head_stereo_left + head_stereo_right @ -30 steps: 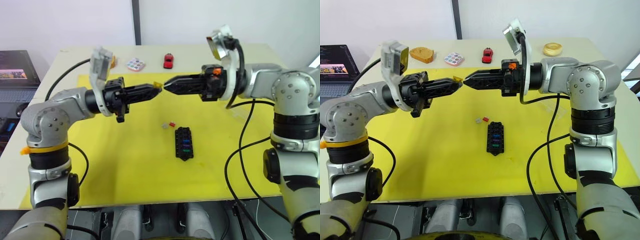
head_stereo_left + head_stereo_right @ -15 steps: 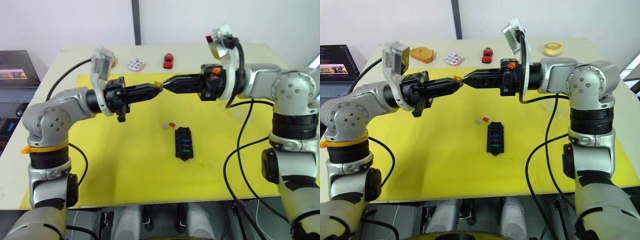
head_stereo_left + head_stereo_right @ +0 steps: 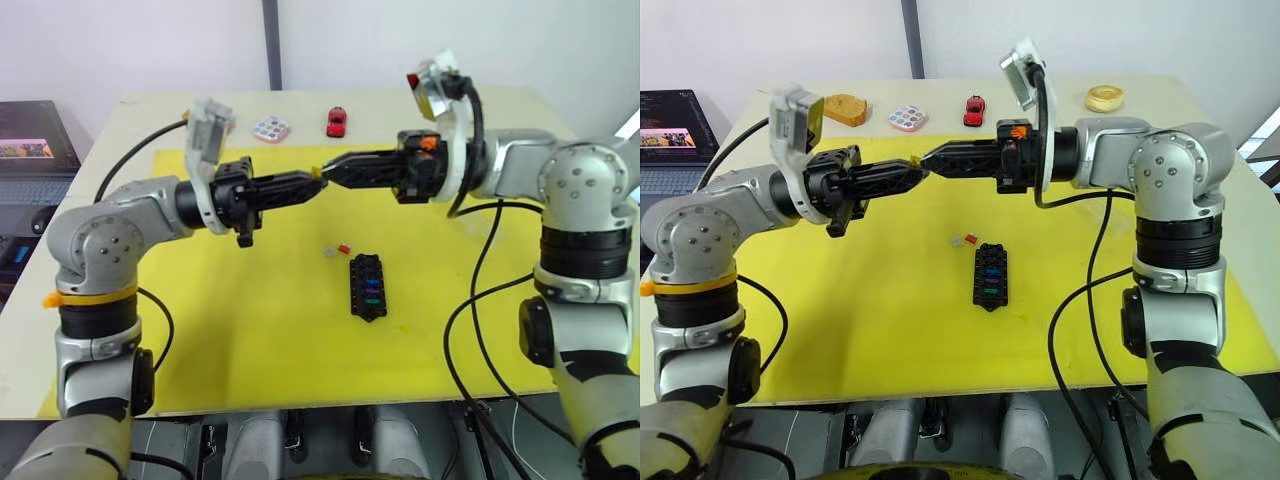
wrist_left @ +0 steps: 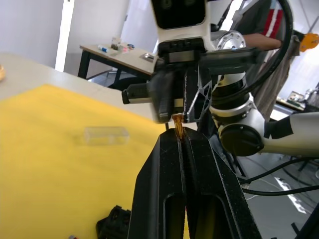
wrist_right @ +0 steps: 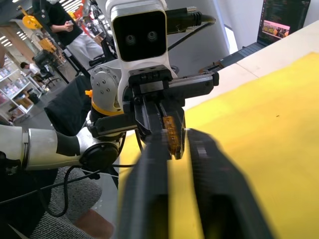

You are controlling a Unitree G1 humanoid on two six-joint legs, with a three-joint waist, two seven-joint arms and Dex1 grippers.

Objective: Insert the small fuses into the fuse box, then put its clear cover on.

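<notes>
My left gripper is shut on a tan-yellow small fuse, held in the air above the yellow mat. My right gripper faces it tip to tip, its fingers open on either side of that fuse. The black fuse box lies on the mat below, with blue, green and purple fuses in its slots. A grey fuse and a red fuse lie loose just beside its far left corner. The clear cover rests on the mat further off, seen in the left wrist view.
A yellow mat covers the table. Along the far edge stand a red toy car, a pastel-dotted palette, a toast-like piece and a ring-shaped pastry. A laptop sits off to the left.
My right gripper has moved left toward the left gripper, closing the gap; its tips now reach the fuse. The left gripper has stayed still, still holding the fuse.
</notes>
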